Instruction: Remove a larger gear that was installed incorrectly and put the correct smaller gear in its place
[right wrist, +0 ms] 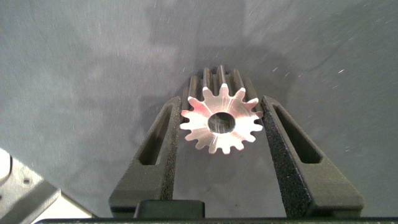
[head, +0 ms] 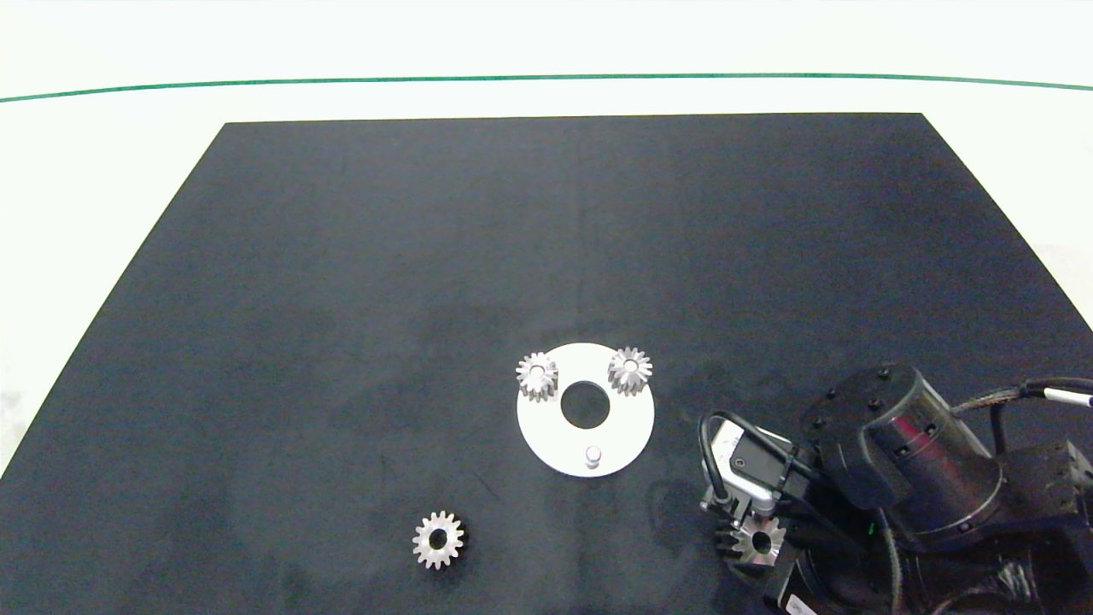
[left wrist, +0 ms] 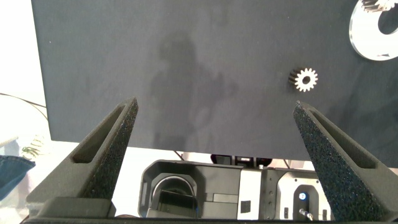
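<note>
The larger gear (head: 438,540) (left wrist: 305,79), star-like with a dark centre hole, lies flat on the black mat at the front left of the white disc (head: 555,440). My right gripper (head: 756,542) (right wrist: 221,121) is at the front right of the disc, shut on the smaller gear (head: 762,541) (right wrist: 202,118), whose flat face is turned toward the wrist camera. Two more small gears (head: 537,374) (head: 630,370) sit on the disc's far pegs. Its near peg (head: 593,457) is bare. My left gripper (left wrist: 216,106) hangs open over the mat's near edge, out of the head view.
The black mat (head: 341,299) covers most of the white table. The disc has a round centre hole (head: 586,405). The right arm's wrist and cables (head: 905,461) fill the front right corner. The disc's edge (left wrist: 367,37) shows in the left wrist view.
</note>
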